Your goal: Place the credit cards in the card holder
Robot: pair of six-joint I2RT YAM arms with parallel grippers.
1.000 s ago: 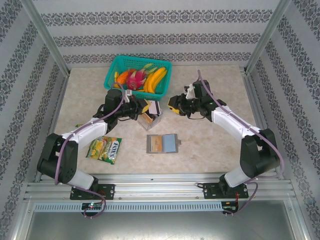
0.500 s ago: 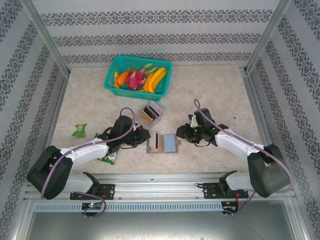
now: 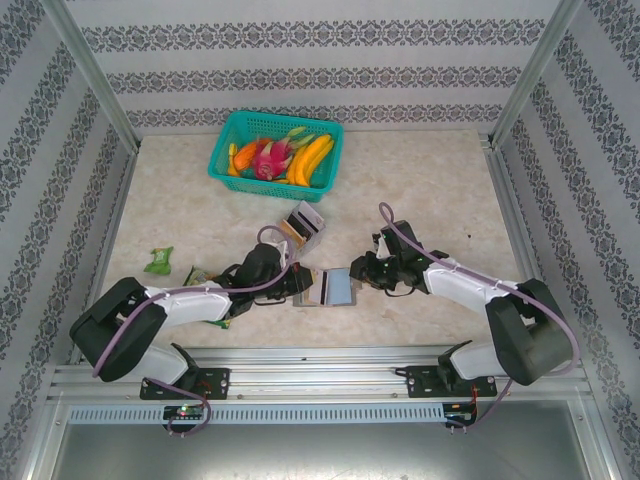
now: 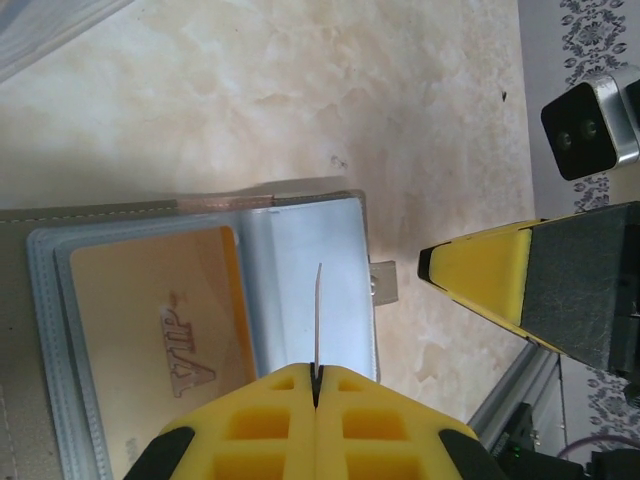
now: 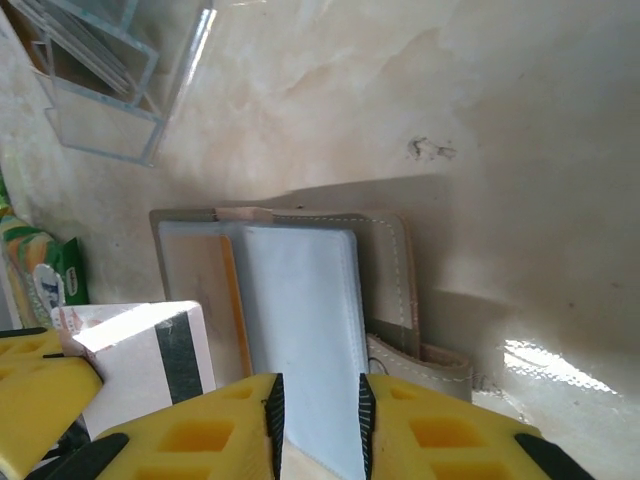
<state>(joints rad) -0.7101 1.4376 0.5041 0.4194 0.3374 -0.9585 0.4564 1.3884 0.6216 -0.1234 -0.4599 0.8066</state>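
Two white robot arms [image 3: 470, 285] meet low over a flat grey folding card holder [image 5: 300, 290], which lies open near the table's front edge. The left gripper [image 4: 315, 378] is clamped on a white plastic card with a dark stripe [image 5: 150, 345], held tilted just above the holder's left panel. A tan-orange card [image 4: 140, 320] already sits in the left panel. The right gripper [image 5: 318, 385] hovers at the holder's right edge, jaws a narrow slit apart, nothing evidently pinched.

The insertion looks begun but not done. The card's leading edge should be squared to a slot mouth and laid flatter before sliding, with the right gripper steadying the holder so it cannot skate. Which slot is meant cannot be told.

The smooth beige marbled table [image 3: 430, 190] is enclosed by patterned wall panels [image 3: 300, 75] and aluminium posts [image 3: 90, 75]. At the back stands a teal plastic basket [image 3: 222, 148] of bright fruit [image 3: 312, 158]. Nearer are a clear open-top box [image 3: 318, 222] holding further cards [image 3: 293, 232], a green-yellow snack packet [image 5: 35, 275] and a small green wrapper [image 3: 158, 260].
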